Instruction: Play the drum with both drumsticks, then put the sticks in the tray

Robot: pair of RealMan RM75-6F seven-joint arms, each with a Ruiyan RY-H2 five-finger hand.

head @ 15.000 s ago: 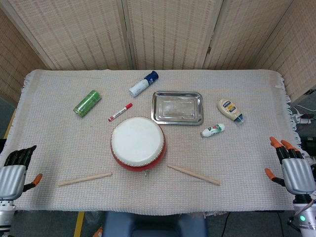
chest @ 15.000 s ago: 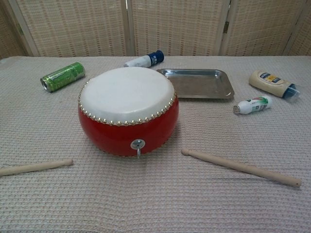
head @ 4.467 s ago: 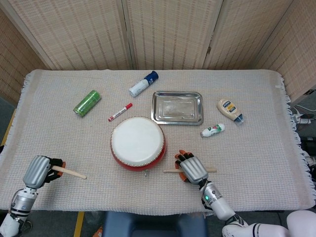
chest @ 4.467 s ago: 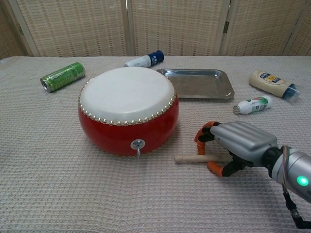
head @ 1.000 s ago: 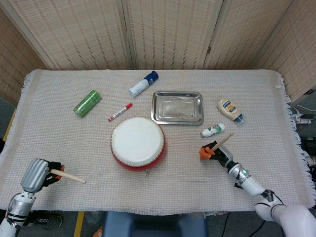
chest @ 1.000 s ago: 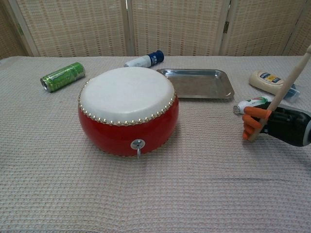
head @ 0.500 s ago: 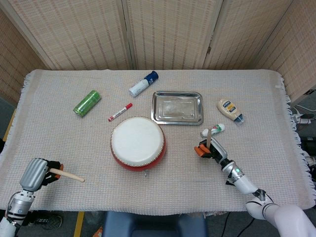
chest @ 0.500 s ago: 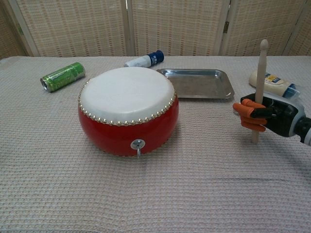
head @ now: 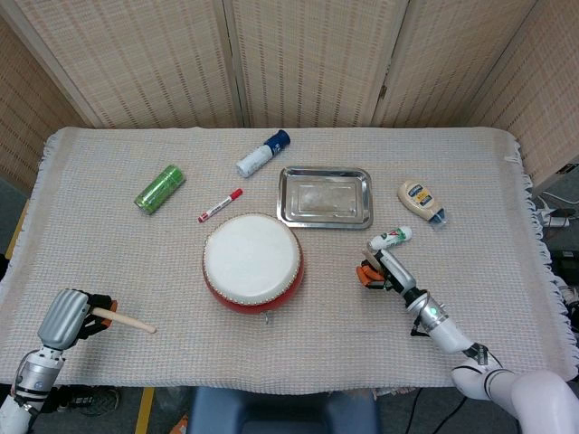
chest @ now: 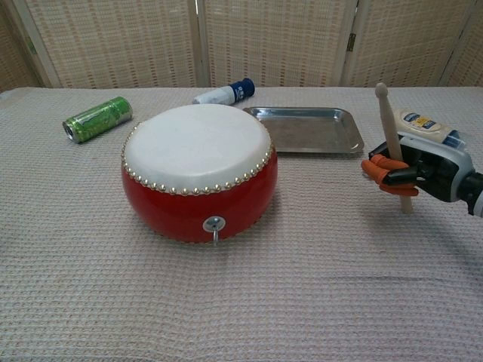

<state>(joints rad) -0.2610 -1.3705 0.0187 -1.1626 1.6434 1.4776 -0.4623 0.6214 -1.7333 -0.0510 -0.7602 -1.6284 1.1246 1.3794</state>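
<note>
The red drum [head: 252, 262] with its white skin stands at the table's middle front, also in the chest view [chest: 198, 170]. Behind it to the right lies the steel tray [head: 325, 170], with nothing in it. My right hand [chest: 419, 176] grips one drumstick [chest: 388, 124] to the right of the drum; the stick stands nearly upright, its tip leaning slightly toward the drum. In the head view that hand [head: 384, 270] is well clear of the drum. My left hand [head: 65, 317] holds the other drumstick [head: 125, 320] at the table's front left corner, pointing right, far from the drum.
A green can [head: 160, 189], a red marker [head: 220, 205] and a white bottle with a blue cap [head: 262, 153] lie behind the drum on the left. A mayonnaise bottle [head: 421, 200] and a small white bottle [head: 390, 239] lie right of the tray, close behind my right hand.
The right drumstick went from lying on the table to nearly upright, leaning slightly left, as the right hand moved in toward the drum and picked it up. The left hand picked up its stick.
</note>
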